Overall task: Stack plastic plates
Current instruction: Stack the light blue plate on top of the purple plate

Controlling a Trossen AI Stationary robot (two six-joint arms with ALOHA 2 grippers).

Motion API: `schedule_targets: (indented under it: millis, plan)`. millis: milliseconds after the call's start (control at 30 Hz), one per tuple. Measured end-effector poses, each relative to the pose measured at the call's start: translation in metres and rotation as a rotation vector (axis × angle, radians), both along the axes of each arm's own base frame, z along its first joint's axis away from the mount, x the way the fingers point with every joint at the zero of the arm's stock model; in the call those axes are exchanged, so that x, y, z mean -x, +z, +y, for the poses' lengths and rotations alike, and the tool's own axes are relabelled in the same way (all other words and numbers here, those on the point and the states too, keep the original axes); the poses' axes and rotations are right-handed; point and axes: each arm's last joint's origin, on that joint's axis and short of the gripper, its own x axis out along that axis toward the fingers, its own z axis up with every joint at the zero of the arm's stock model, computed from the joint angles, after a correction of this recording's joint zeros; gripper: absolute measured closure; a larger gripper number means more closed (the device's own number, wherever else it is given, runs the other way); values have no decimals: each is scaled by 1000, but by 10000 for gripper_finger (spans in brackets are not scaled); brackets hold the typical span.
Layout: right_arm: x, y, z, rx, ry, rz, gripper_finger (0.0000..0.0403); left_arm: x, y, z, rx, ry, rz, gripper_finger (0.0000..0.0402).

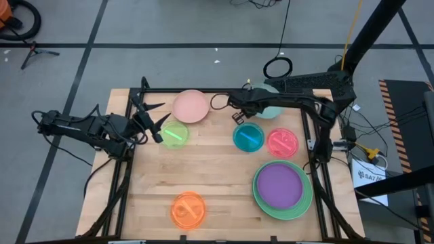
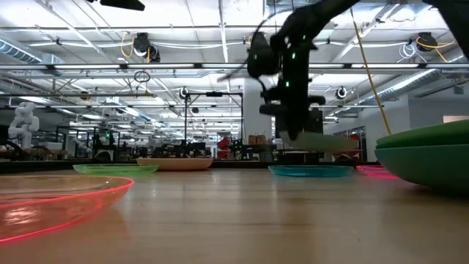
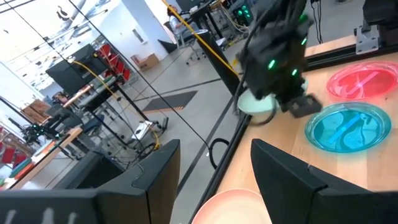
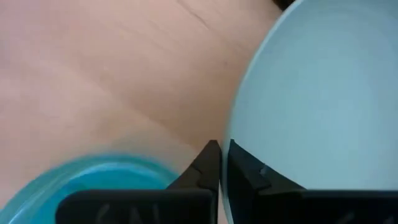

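My right gripper (image 1: 239, 114) reaches in from the right over the table's far half and is shut on the mint plate (image 1: 274, 112), which the arm partly hides. In the low view the mint plate (image 2: 316, 143) hangs above the blue plate (image 2: 311, 171). My left gripper (image 1: 154, 120) is open at the far left, beside the yellow-green plate (image 1: 175, 134) and near the pink plate (image 1: 190, 106). It touches nothing. In the left wrist view the left gripper (image 3: 217, 186) stands over the pink plate's edge (image 3: 235, 209). The blue, red, orange, pink and yellow-green plates lie flat on the wood. My right gripper pinches the mint plate's rim (image 4: 231, 134) between its two fingers (image 4: 208, 163), one on the inner side of the rim and one on the outer. The plate (image 2: 316, 143) is lifted clear of the table, roughly level, just below the gripper.
The blue plate (image 1: 248, 137) and red plate (image 1: 282, 142) lie right of centre. A purple plate (image 1: 279, 184) sits in a large green plate (image 1: 302, 203) at the near right. The orange plate (image 1: 188, 209) lies near the front edge. Bare wood spans the table's middle (image 1: 210, 169).
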Motion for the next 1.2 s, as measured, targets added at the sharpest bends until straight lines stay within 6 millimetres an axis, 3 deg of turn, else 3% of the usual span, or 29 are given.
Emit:
schedule_targets:
  millis: [300,467,800,1033,1200]
  plan:
    - [3,67,93,77,301,-162,400,0,0,0,2,0,-3,199]
    - [14,85,153,-21,477,-233,401,0,0,0,7,1,-7,199]
    - [38,89,257,-167,698,-282,402,0,0,0,28,5,-22,199]
    - [66,84,309,-363,596,-266,402,0,0,0,40,7,-31,199]
    - [83,85,334,-425,483,-292,402,0,0,0,46,8,-35,199]
